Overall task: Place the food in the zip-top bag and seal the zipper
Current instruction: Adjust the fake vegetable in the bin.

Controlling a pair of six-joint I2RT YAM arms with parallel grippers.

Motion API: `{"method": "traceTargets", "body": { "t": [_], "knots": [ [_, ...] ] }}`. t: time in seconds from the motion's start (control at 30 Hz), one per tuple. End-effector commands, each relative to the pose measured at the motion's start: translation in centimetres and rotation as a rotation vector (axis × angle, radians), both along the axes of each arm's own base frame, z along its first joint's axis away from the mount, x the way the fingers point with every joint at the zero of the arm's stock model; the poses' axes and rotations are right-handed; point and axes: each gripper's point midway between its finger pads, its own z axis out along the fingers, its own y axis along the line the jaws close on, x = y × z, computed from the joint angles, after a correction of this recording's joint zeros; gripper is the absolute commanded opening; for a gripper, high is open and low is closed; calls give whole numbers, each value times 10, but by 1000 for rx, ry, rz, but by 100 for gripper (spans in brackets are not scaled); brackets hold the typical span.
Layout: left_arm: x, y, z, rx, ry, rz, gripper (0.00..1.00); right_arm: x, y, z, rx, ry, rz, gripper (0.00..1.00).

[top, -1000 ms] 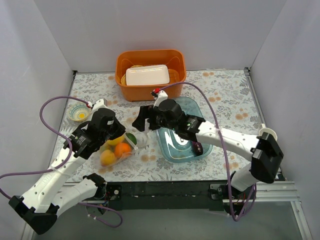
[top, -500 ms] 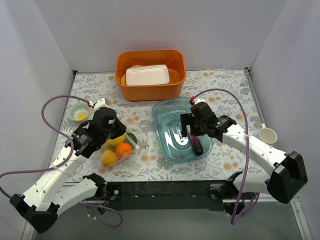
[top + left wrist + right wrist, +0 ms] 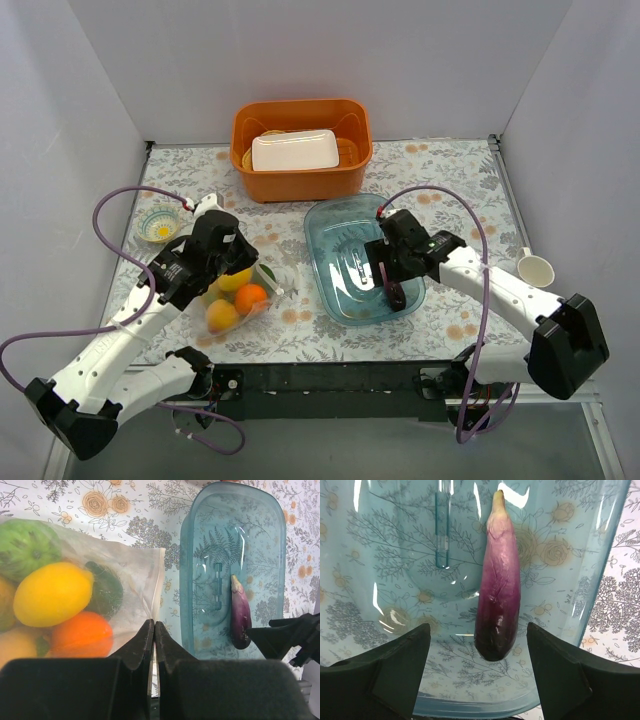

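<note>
Left arm: we see the left gripper [image 3: 154, 625] with its fingers pressed together on the mouth edge of the zip-top bag [image 3: 135, 575], right at the zipper [image 3: 159, 580].
Right arm: the right gripper [image 3: 477, 630] hangs low over the blue tray [image 3: 335, 225], its fingers apart, above the eggplant [image 3: 499, 590] and not yet around it.
Eggplant: we find it lying along the tray's right side.
Bag: it lies on the near left of the table [image 3: 450, 180], just left of the tray, and holds a lemon [image 3: 52, 592], an orange [image 3: 82, 632] and green fruit [image 3: 27, 545].
Far side: an orange bin [image 3: 300, 185] with a white tray [image 3: 293, 150] in it.
</note>
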Motion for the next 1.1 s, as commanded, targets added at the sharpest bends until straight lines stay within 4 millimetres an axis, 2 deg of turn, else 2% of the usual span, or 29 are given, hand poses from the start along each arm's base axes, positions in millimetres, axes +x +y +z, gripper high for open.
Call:
{"method": "traceTargets", "body": {
  "t": [0.0, 0.2, 0.3, 0.5, 0.63, 0.77, 1.07],
  "knots": [
    [1, 1, 17, -15, -44, 2, 0, -8, -4, -22, -43, 78, 16, 83],
    [0, 2, 16, -24, -47, 7, 0, -12, -4, -39, -51, 116, 17, 83],
    [0, 0, 13, -26, -39, 4, 0, -12, -11, -47, -82, 129, -29, 80],
    [0, 0, 13, -23, -35, 1, 0, -14, -7, -61, -75, 166, -31, 74],
    [0, 0, 12, -28, -37, 2, 0, -14, -13, -64, -123, 182, -29, 57],
    [-1, -2, 10, -36, -34, -1, 0, -9, -8, -54, -95, 147, -10, 50],
    [0, -4, 10, -39, -33, -7, 0, 18, 36, -7, 124, 14, 25, 46]
  ]
}}
